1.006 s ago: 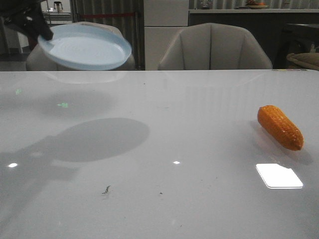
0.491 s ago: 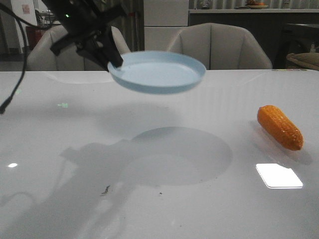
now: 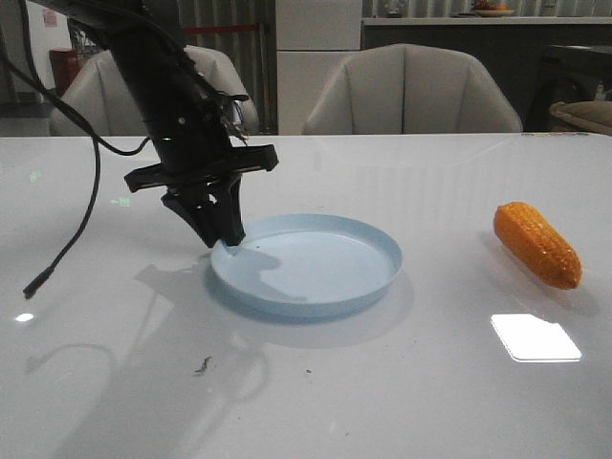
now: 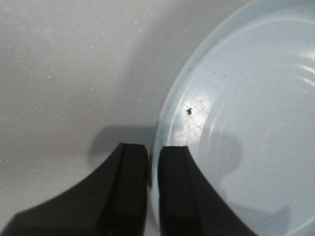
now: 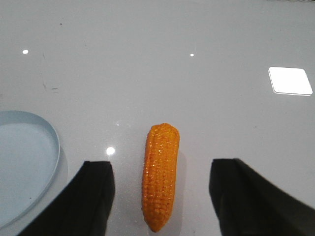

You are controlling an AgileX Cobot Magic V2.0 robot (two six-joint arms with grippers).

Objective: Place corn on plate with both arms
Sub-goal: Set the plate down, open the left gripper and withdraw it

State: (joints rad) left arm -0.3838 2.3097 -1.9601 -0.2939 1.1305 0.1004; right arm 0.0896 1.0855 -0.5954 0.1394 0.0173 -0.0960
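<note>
Two pincers: left pincer (image 3: pixel 227 236) has just lowered the plate (image 3: pixel 316 273) onto the table (image 3: pixel 402 402), rim still pinched; right pincer (image 5: pixel 162 196) gapes over the corn (image 3: pixel 537 244) (3 o'clock), next.

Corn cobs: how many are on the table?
1. The corn lies on the table's right side, apart from the plate, not yet between the open right gripper's fingers.

L gripper (image 3: pixel 227 237) pinched, R gripper (image 5: pixel 161 194) agape
</note>
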